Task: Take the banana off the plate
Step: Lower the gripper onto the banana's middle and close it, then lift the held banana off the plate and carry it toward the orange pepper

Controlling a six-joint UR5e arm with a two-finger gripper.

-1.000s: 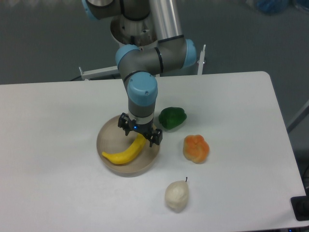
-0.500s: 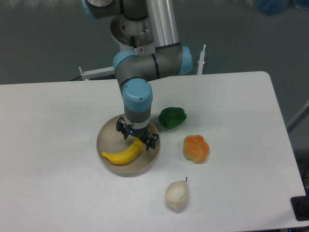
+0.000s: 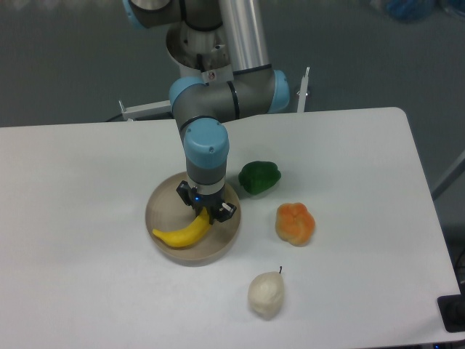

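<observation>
the gripper (image 3: pixel 206 207) sits low on the plate (image 3: pixel 161 204), its 2 fingers clenched around the right end of the banana (image 3: pixel 182 233). right of the plate: a green pepper (image 3: pixel 259 177), an orange fruit (image 3: pixel 295 223), a whitish pear (image 3: pixel 266 294).

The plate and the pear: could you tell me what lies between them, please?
Nothing lies between them: the camera view shows only bare white table between the plate holding the banana and the pear.
</observation>
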